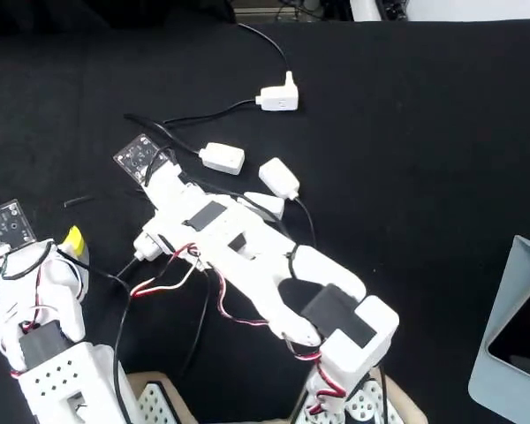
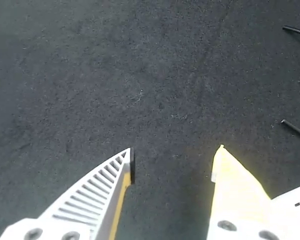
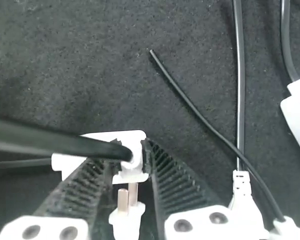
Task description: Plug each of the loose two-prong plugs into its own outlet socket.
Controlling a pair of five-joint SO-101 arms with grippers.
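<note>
**Near edge.** Both arms rise from the counter's (image 1: 424, 177) near edge. The left arm sits folded by the left edge. The right arm lies slantwise from the near middle toward the far left.

**Left pincer** (image 2: 175, 150). Apart. One finger is white and ribbed (image 2: 97, 192), the other yellow and smooth (image 2: 235, 185), and both taper to points. Matte, felt-like black cloth (image 2: 140, 75) lies under and ahead of it.

**Right pincer** (image 3: 132, 155). Clamped on a plug (image 3: 105, 137). Its fingers (image 3: 175, 185) are black with fine cross ribs. The plug is white, blocky plastic, and its two flat metal prongs (image 3: 126, 197) point back toward the wrist. A thick black cable (image 3: 45, 140) leaves the plug across one finger. Whether the plug touches the cloth cannot be told. It is held left of centre, near the blocks.

**Beside it.** A thin black wire (image 3: 190, 110) ends loose on the cloth.

**Mid-counter.** Two rounded white blocks (image 1: 223, 157) (image 1: 280, 177) lie close together, each on a black lead.

**Farther.** A third block (image 1: 278, 97) has a lead that runs off the far edge.

**Right half.** Open cloth stretches to a grey tray (image 1: 512, 291) at the right edge.
</note>
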